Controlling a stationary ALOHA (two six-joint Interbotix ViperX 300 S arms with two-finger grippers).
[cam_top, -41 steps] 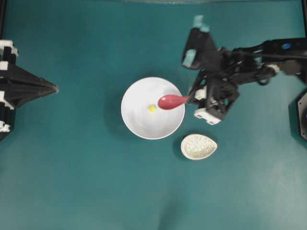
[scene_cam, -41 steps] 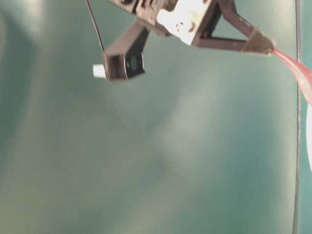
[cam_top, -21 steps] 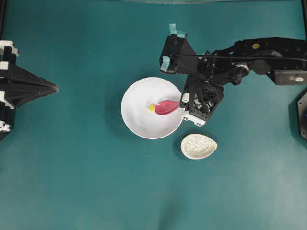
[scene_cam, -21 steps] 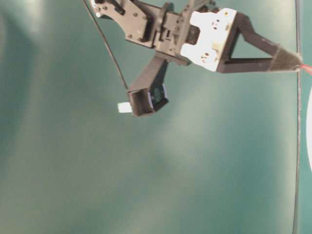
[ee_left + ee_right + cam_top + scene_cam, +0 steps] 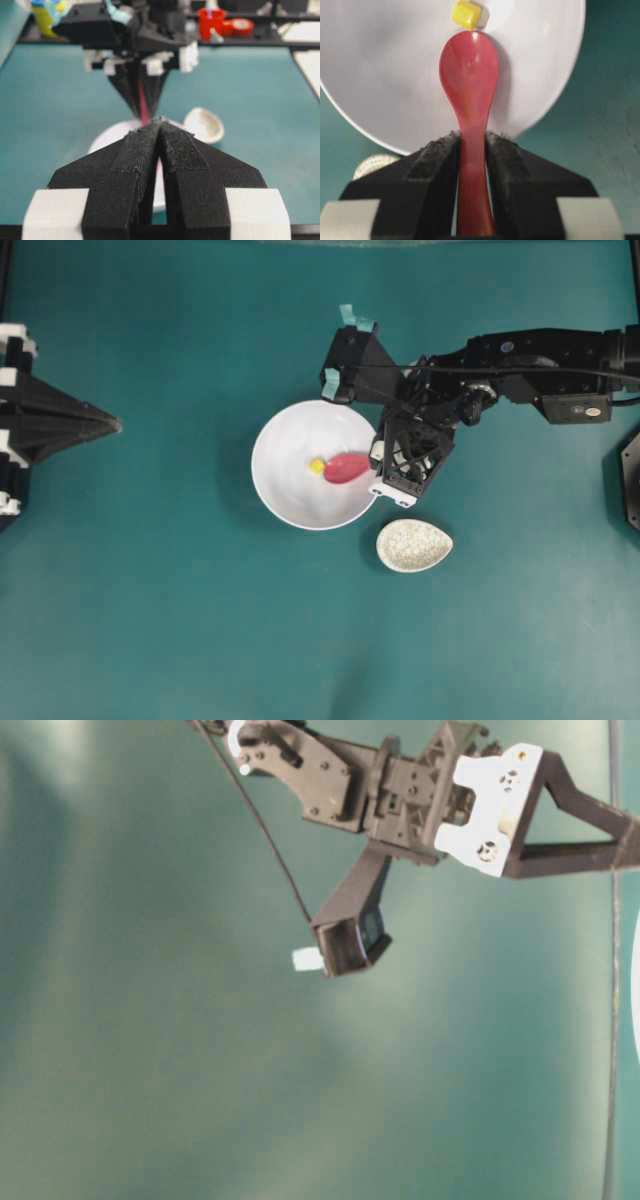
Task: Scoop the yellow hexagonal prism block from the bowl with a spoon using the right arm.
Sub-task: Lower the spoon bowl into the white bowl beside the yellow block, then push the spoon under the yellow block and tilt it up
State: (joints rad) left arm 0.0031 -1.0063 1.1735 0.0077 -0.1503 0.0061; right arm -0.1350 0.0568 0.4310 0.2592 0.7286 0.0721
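While the right gripper clamps its jaws on the spoon handle, the scoop lies inside the bowl, its tip touching the yellow hexagonal prism block. The left gripper hovers with jaws pressed together, well apart above the tabletop. No readable writing shows.

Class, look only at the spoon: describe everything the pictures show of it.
The spoon is glossy pink-red, seemingly ceramic or plastic, with a deep oval scoop and a short straight handle. The right gripper clamps its handle between dark padded fingers. Its scoop sits inside the white bowl, tip at the yellow block; whether they touch is unclear.
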